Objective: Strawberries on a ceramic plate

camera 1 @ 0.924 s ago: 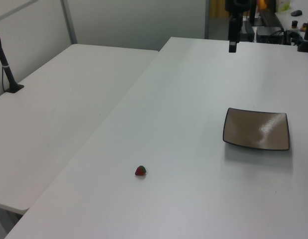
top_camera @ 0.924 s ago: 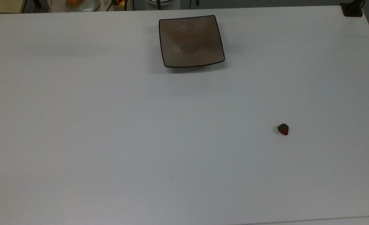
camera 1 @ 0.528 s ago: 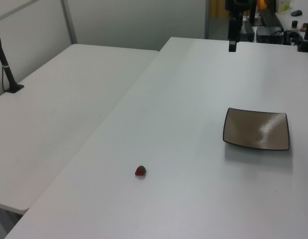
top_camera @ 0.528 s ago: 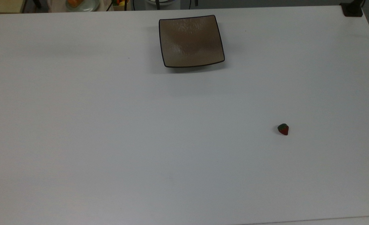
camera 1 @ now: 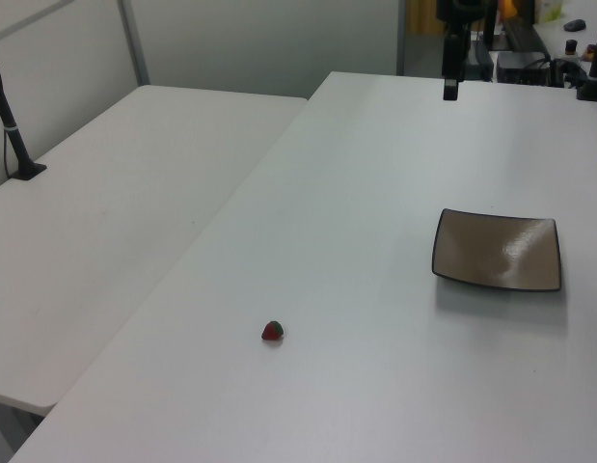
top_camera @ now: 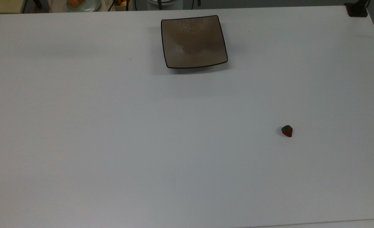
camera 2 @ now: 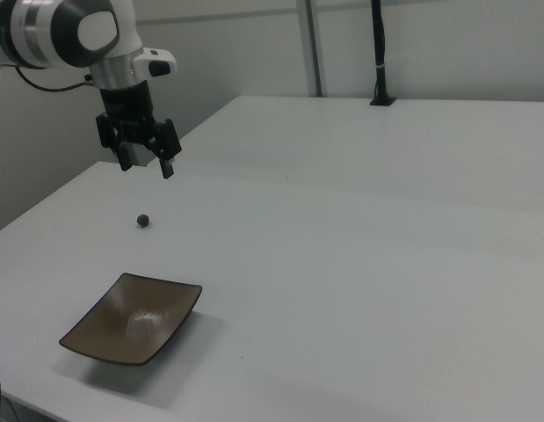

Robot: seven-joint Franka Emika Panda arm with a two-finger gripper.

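The strawberry [top_camera: 287, 131] lies alone on the white table [top_camera: 110, 126], well apart from the ceramic plate [top_camera: 193, 41]; in the top view it sits low toward the right, the plate near the far edge. In the left view the strawberry [camera 1: 272, 332] is toward the near left and the plate [camera 1: 497, 251] to the right. In the right view my gripper [camera 2: 147, 165] hangs in the air above the table, beyond the plate [camera 2: 133, 317], fingers spread and holding nothing. The strawberry [camera 2: 143, 221] rests on the table below me
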